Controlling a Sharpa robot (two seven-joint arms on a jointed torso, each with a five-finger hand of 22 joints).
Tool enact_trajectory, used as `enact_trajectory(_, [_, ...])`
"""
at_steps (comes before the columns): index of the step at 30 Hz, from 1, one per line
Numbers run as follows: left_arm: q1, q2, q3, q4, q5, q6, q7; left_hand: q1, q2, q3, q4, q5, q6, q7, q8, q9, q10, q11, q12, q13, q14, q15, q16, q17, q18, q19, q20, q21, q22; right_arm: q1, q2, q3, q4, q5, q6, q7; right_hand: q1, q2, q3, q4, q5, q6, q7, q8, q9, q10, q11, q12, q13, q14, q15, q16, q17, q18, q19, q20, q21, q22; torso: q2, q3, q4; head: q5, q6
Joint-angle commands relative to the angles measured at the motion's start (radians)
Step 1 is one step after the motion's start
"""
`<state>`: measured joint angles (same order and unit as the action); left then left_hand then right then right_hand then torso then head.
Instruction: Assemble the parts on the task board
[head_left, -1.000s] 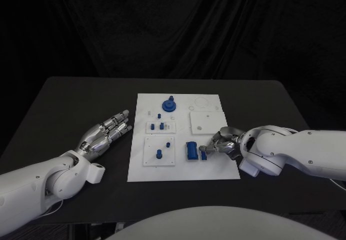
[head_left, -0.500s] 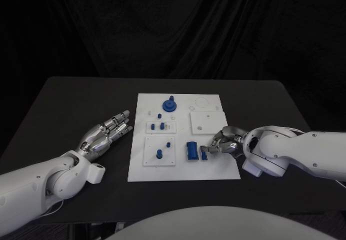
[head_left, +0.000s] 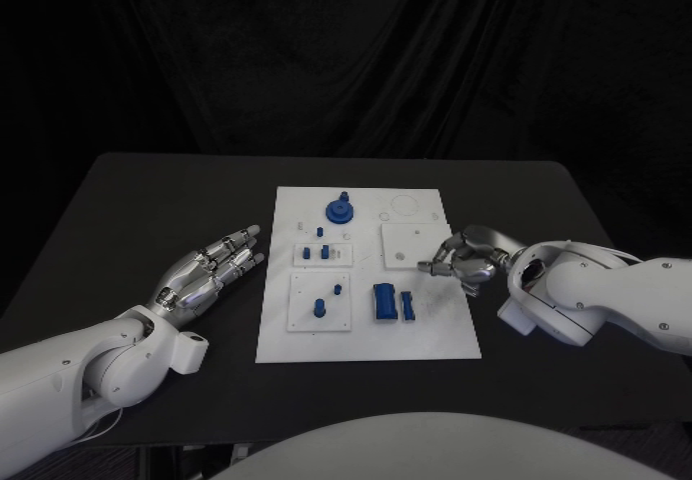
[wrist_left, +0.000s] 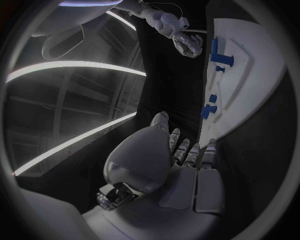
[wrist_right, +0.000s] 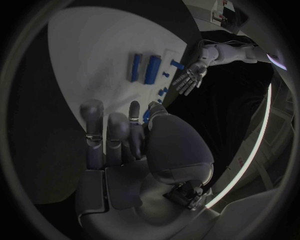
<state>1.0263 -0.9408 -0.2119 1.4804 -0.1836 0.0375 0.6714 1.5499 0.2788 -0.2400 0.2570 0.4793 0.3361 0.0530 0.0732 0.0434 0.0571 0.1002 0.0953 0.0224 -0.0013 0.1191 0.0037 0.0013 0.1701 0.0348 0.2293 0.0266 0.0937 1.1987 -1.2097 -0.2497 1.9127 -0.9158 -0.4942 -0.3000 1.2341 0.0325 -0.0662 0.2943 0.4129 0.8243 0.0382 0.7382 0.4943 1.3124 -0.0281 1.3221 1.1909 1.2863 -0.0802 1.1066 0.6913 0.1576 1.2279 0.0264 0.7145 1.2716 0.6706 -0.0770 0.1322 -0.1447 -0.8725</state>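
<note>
The white task board (head_left: 366, 345) lies mid-tabletop (head_left: 144, 200) with blue parts (head_left: 384, 301) on it, the right hand (head_left: 464, 258) over its right edge, fingers curled on nothing visible, the left hand (head_left: 214, 268) flat, released, beside it.

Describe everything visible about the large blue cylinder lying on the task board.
The large blue cylinder is a stubby, solid-looking piece of matte blue material, probably plastic. It lies on its side on the white task board, in the half nearer the robot, its long axis running away from the robot. A thinner blue pin lies just beside it, parallel, on the side of the right robot hand. Neither robot hand touches the cylinder; the right one is over the board's right edge, apart from it.
</note>
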Motion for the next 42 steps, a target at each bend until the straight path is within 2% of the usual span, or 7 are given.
enact_trajectory(1, [0.016, -0.015, 0.001, 0.028, 0.005, -0.061, 0.046, -0.022, 0.002, -0.007, 0.034, -0.018, 0.021, 0.016, 0.007, 0.002, 0.008, -0.005, 0.01, 0.002, 0.001, -0.016, -0.004, -0.001, 0.006, 0.0, -0.022, -0.003, -0.003, 0.033, 0.009, 0.002, -0.018, 0.153, -0.117, 0.304, -0.02, 0.032, 0.008, 0.001, -0.001, -0.021, 0.048, -0.07, -0.06, -0.392, 0.059, -0.391, -0.398, -0.232, 0.072, -0.256, -0.232, 0.0, -0.185, 0.054, -0.268, -0.102, -0.001, -0.0003, 0.0013, -0.01, 0.0])
enact_trajectory(6, [0.067, -0.019, 0.001, 0.043, 0.005, -0.075, 0.055, -0.15, 0.015, -0.015, 0.04, -0.115, 0.04, 0.034, 0.007, 0.001, 0.017, -0.01, 0.022, 0.003, 0.001, -0.025, -0.004, -0.001, -0.007, -0.006, -0.043, -0.006, -0.018, 0.072, 0.055, 0.002, -0.084, 0.396, -0.06, 0.549, -0.084, 0.059, -0.038, -0.01, -0.008, -0.163, 0.203, -0.202, -0.172, -0.785, 0.245, -0.7, -0.618, -0.672, 0.272, -0.544, -0.396, -0.078, -0.529, 0.183, -0.6, -0.327, -0.007, 0.001, 0.0008, -0.005, 0.0])
enact_trajectory(11, [0.093, 0.016, 0.001, 0.022, 0.028, -0.053, 0.062, -0.335, 0.019, 0.013, 0.04, -0.275, 0.02, 0.008, -0.008, -0.001, 0.007, -0.041, -0.014, -0.003, 0.001, -0.043, -0.004, -0.001, 0.003, -0.017, -0.049, -0.013, -0.043, 0.069, 0.117, 0.002, -0.166, 0.615, 0.041, 0.737, -0.171, 0.08, -0.111, -0.001, -0.067, -0.376, 0.108, -0.353, -0.277, -1.094, 0.307, -0.881, -0.769, -1.023, 0.352, -0.723, -0.509, -0.081, -1.027, 0.265, -0.681, -0.838, -0.033, 0.0076, -0.0044, 0.003, 0.0])
enact_trajectory(14, [0.096, 0.057, 0.001, -0.01, 0.059, -0.026, 0.063, -0.355, 0.018, 0.034, 0.039, -0.29, 0.046, 0.028, -0.01, 0.001, 0.008, -0.045, -0.03, -0.004, 0.001, -0.051, -0.004, -0.001, 0.008, -0.024, -0.05, -0.018, -0.06, 0.05, 0.131, 0.002, -0.199, 0.674, 0.076, 0.82, -0.152, 0.07, -0.127, -0.002, -0.096, -0.526, -0.012, -0.436, -0.333, -1.193, 0.26, -0.964, -0.867, -1.145, 0.341, -0.819, -0.566, -0.1, -1.114, 0.271, -0.69, -0.966, -0.056, 0.017, -0.0225, 0.033, 0.0])
enact_trajectory(22, [0.09, 0.105, 0.001, -0.049, 0.088, -0.013, 0.084, -0.353, 0.013, 0.017, 0.037, -0.314, -0.144, -0.116, -0.049, -0.019, -0.033, -0.061, -0.084, -0.015, 0.001, -0.045, -0.004, -0.001, 0.006, -0.028, -0.049, -0.02, -0.072, 0.016, 0.164, 0.002, -0.263, 0.73, 0.153, 0.905, -0.133, 0.087, -0.16, -0.002, -0.109, -0.538, -0.052, -0.442, -0.383, -1.256, 0.143, -1.017, -1.003, -1.205, 0.328, -0.842, -0.617, -0.098, -1.138, 0.27, -0.692, -1.041, -0.077, 0.0325, -0.0449, 0.065, 0.0])
enact_trajectory(28, [0.09, 0.102, 0.008, -0.041, 0.054, -0.058, 0.0, -0.822, -0.101, 0.106, -0.076, -0.378, -0.223, -0.053, -0.073, -0.043, -0.057, -0.1, -0.095, -0.022, 0.001, -0.119, -0.004, -0.001, -0.052, -0.035, -0.118, -0.027, -0.094, 0.008, 0.18, 0.019, -0.261, 0.672, 0.052, 0.806, -0.889, -0.032, 0.066, -0.206, -0.321, -0.738, -0.038, -0.649, -0.494, -1.312, 0.028, -1.231, -1.191, -1.286, 0.155, -1.027, -0.691, -0.158, -1.228, 0.063, -0.714, -1.272, -0.069, 0.0255, -0.0355, 0.06, 0.012])
enact_trajectory(42, [0.058, 0.131, 0.108, 0.023, 0.117, -0.425, -0.074, -1.15, -0.181, 0.168, -0.155, -0.479, -0.336, -0.053, -0.073, -0.043, -0.057, -0.1, -0.095, -0.022, 0.001, -0.119, -0.004, -0.001, -0.091, -0.035, -0.229, -0.027, -0.094, -0.13, 0.4, 0.222, -0.333, 0.886, -0.236, 0.818, -1.234, -0.032, 0.066, -0.294, -0.413, -0.824, -0.038, -0.738, -0.494, -1.312, 0.028, -1.322, -1.191, -1.286, 0.08, -1.107, -0.691, -0.158, -1.228, -0.026, -0.714, -1.272, -0.108, 0.0609, -0.1019, 0.118, 0.191])
